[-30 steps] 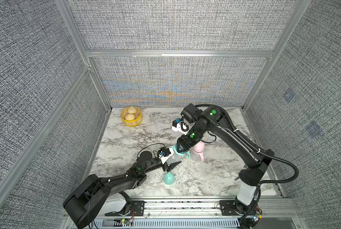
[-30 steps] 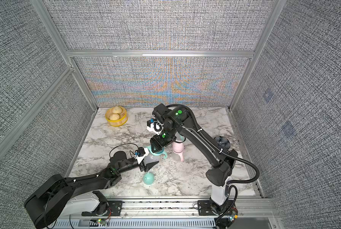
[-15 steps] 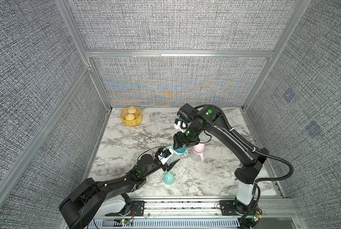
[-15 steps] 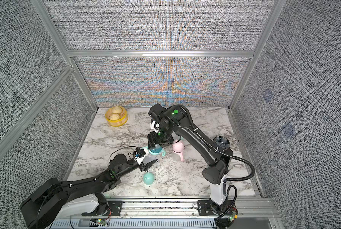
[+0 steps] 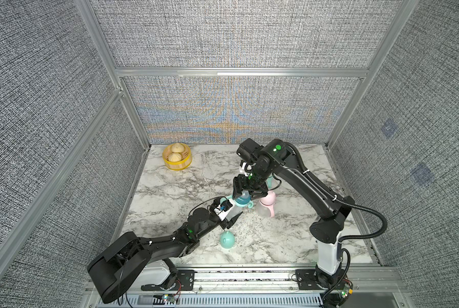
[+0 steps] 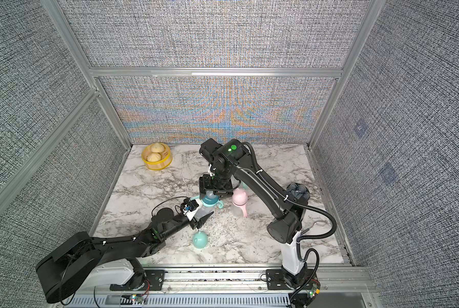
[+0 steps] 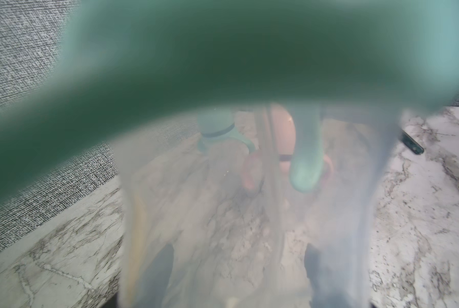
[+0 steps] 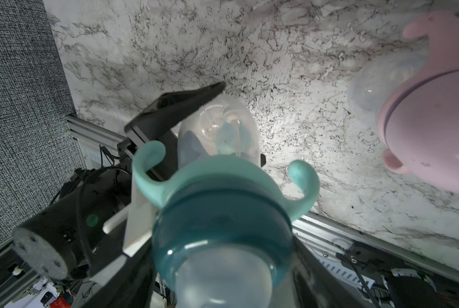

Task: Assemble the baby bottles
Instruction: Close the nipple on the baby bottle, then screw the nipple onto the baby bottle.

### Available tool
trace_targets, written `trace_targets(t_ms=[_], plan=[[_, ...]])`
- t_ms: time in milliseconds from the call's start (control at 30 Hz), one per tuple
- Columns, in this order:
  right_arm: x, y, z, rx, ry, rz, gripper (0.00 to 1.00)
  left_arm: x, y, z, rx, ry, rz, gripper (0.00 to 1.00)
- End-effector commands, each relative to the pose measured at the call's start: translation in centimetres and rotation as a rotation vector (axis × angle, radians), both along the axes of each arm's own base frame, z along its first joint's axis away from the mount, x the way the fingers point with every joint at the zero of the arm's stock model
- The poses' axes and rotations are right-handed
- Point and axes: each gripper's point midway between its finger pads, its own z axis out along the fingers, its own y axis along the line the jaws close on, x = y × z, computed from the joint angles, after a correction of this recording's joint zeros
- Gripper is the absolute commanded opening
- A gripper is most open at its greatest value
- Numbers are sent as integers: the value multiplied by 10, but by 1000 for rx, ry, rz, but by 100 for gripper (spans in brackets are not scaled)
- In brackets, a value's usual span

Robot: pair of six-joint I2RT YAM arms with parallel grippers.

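1. The left gripper (image 5: 232,213) is staying clenched on the clear plastic bottle body (image 8: 223,128), holding it tilted just beside the pink-capped clear bottle (image 5: 267,204).
2. The right gripper (image 5: 247,193) is straddling the teal nipple collar (image 8: 223,240) above the mint handle ring (image 8: 223,178). Its wrist has been turning over the past second, and whether it is gripping I cannot tell.
3. The collar is probably being screwed down. The mint eared dome cap (image 5: 227,239) is lying near the pink-capped clear bottle, not yet fitted.

Three baby bottles were counted: a mint-handled bottle (image 5: 242,201), a pink-capped bottle (image 5: 267,199) and a third bottle (image 5: 270,182) partly hidden behind the right arm (image 5: 301,179). One loose mint cap (image 5: 227,239), one yellow basket (image 5: 179,167) holding two buns (image 5: 175,157) and one dark bowl (image 6: 298,191) were counted.
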Motion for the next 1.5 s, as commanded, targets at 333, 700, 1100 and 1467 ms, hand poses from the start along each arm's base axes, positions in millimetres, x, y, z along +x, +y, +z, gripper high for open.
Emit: trace_targets(t_ms=[333, 700, 1100, 1467], plan=[[-20, -13, 32, 24, -44, 66, 84, 9, -9, 29, -109, -39, 4, 0], [-11, -22, 66, 115, -470, 201, 84, 1, -22, 38, -178, 53, -77, 0], [-12, -24, 118, 400, -965, 329, 87, -29, -41, 66, -211, 149, -291, 0], [-9, -22, 111, 477, -1051, 350, 87, -40, -44, 85, -249, 214, -401, 0]])
